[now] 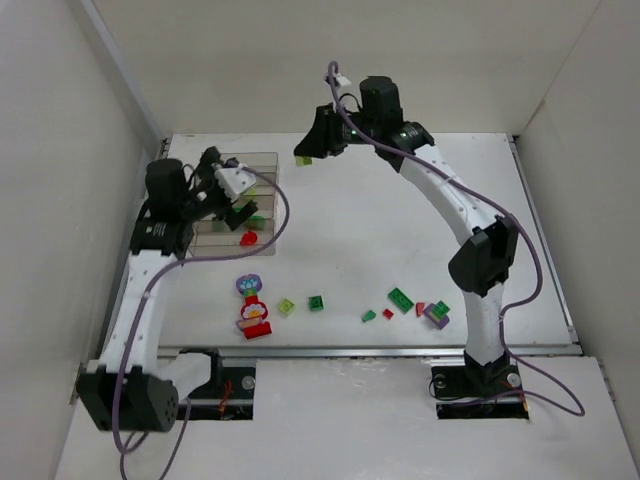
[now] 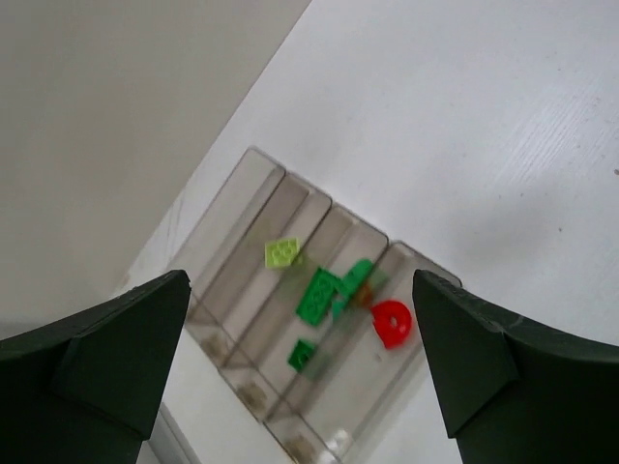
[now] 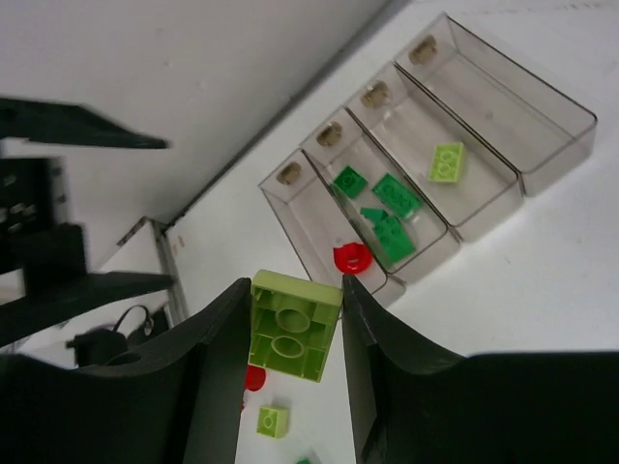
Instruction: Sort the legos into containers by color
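A lime brick (image 3: 295,327) is pinched between the fingers of the right claw (image 3: 295,304), with its hollow underside turned toward the wrist camera. It is held in the air, clear of the table (image 1: 400,220). Seen from above, it hangs just off the far right corner of the clear tray (image 1: 265,156), not over any compartment.

The tray stands at the far left of the table, its narrow compartments side by side. One compartment holds a second lime brick (image 3: 447,161). The one beside it holds several green bricks (image 3: 395,195). A red round piece (image 3: 352,257) seems to lie at the end of the next compartment along, though the clear walls make that hard to judge.

The left claw (image 2: 300,280) hangs above the tray with its fingers spread wide and nothing between them; the compartments show through the gap.

More pieces lie loose along the near part of the table. A flower-topped piece (image 1: 252,310) in purple, white and red sits toward the left. A small lime brick (image 1: 286,307) and a green brick (image 1: 316,302) lie just to its right. Further right are a tiny green piece (image 1: 368,316), a red piece (image 1: 388,314) and a larger green brick (image 1: 400,298). Beyond them is a tight cluster (image 1: 434,312) of red, green and purple bricks near the right arm's base.

Purple cables (image 1: 540,270) loop along both arms, and white walls (image 1: 60,150) close in the table on three sides.
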Robot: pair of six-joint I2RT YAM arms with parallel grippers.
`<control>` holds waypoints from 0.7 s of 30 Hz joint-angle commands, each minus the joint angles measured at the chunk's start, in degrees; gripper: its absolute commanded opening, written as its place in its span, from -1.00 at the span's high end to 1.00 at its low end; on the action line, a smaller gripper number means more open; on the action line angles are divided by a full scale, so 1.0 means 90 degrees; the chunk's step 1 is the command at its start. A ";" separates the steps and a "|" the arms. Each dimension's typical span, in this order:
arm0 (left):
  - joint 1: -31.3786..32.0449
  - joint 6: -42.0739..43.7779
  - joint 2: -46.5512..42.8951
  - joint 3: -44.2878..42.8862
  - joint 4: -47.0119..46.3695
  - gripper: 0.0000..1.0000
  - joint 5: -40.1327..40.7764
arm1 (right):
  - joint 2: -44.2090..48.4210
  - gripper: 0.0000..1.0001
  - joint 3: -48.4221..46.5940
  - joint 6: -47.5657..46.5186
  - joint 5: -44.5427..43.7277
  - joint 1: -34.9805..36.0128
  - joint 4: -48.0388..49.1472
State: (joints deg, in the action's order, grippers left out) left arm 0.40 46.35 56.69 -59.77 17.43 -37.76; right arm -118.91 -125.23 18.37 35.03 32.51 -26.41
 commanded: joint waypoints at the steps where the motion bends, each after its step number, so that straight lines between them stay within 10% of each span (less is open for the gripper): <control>1: 0.0579 0.0669 0.0984 -0.0856 -0.0872 -0.98 -0.0844 | -0.0215 1.00 -0.0236 -0.0303 0.1721 -0.0057 0.0697; 7: 0.1253 0.0788 0.2333 -0.1522 -0.1517 -0.96 -0.1233 | -0.0352 1.00 -0.0304 -0.0245 0.1890 -0.0312 0.0777; 21: 0.1312 0.0581 0.1778 -0.0508 -0.2455 -0.81 -0.1908 | 0.0576 1.00 0.1239 0.0156 0.1108 0.0098 0.1324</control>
State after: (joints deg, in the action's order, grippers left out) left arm 12.03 51.00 76.18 -66.63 -1.23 -50.83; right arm -118.13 -113.97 19.55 45.91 31.79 -17.93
